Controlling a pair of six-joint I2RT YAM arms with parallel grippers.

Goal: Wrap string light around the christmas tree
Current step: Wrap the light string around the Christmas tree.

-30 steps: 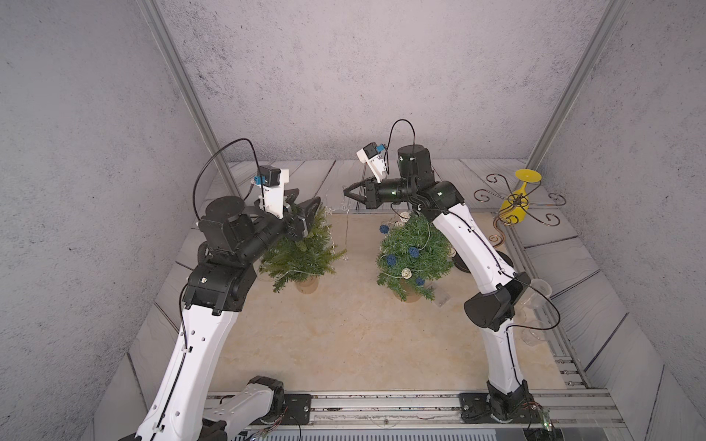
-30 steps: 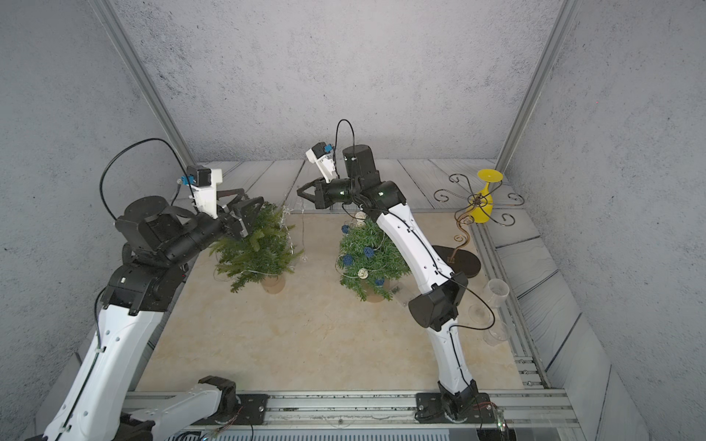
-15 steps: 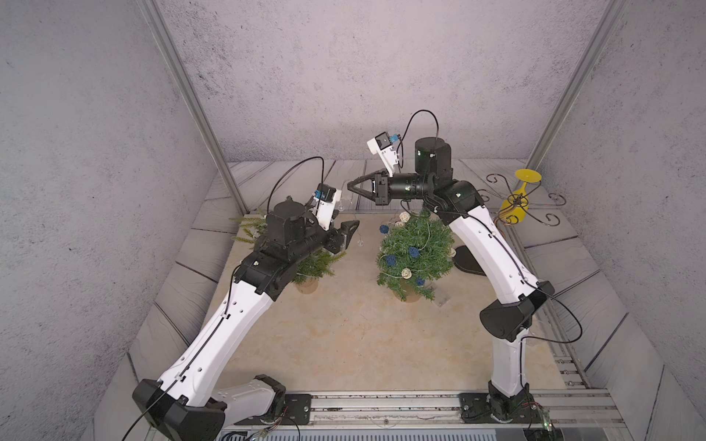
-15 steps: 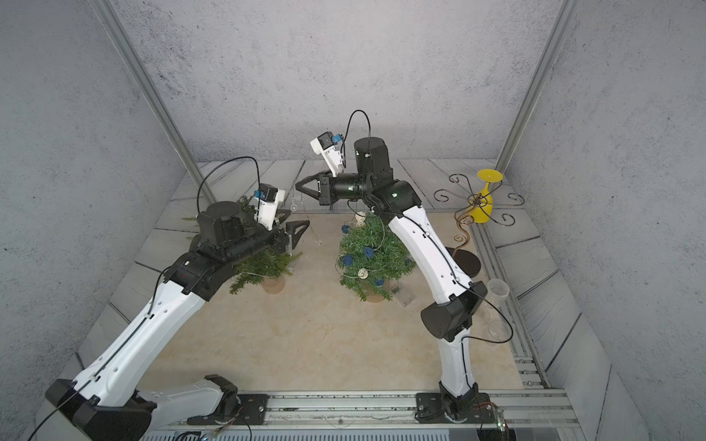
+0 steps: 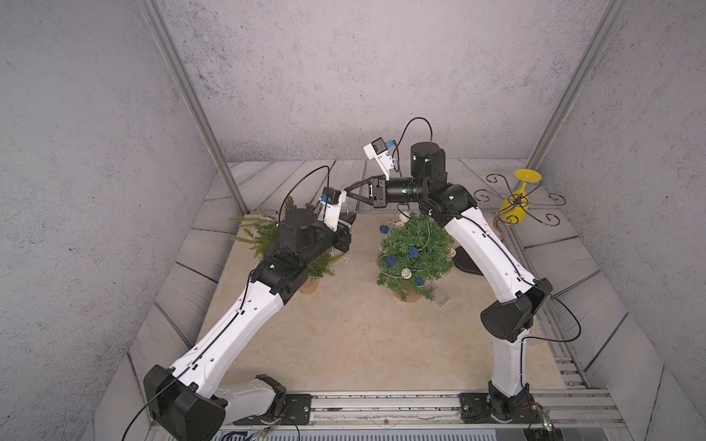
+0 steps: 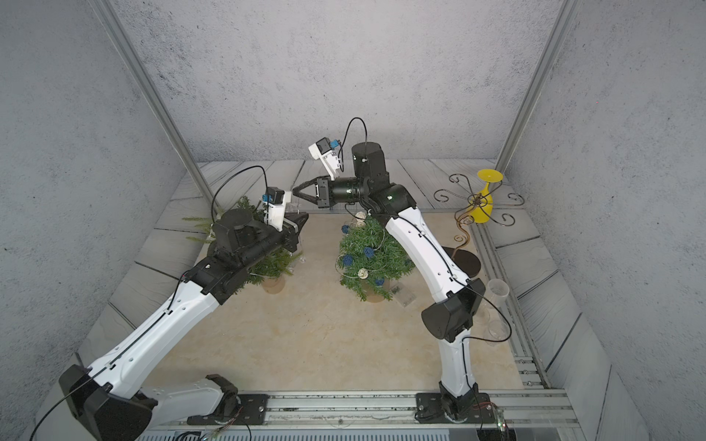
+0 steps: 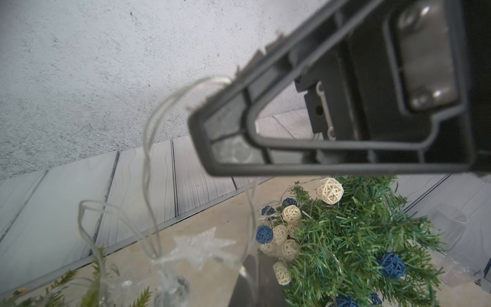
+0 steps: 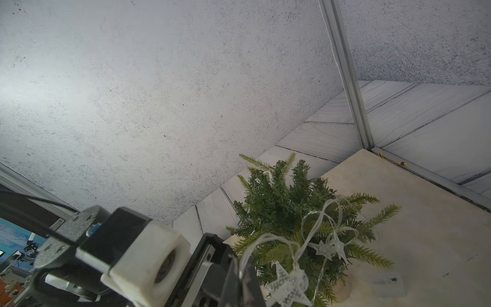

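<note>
Fir christmas tree [image 8: 287, 207] wore few loops of star string light [image 8: 288, 284] on one side, elsewhere looked bare. Left gripper [image 6: 303, 219] clamped its wire just beside tree; beyond, right gripper [image 5: 347, 189] pinched same wire aloft. Most wrapping looked left to do.

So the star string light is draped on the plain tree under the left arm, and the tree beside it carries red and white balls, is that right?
Not quite: the balls on the neighbouring tree are blue and white, not red, as the left wrist view shows. The star string light is indeed draped on the plain tree under the left arm.
</note>
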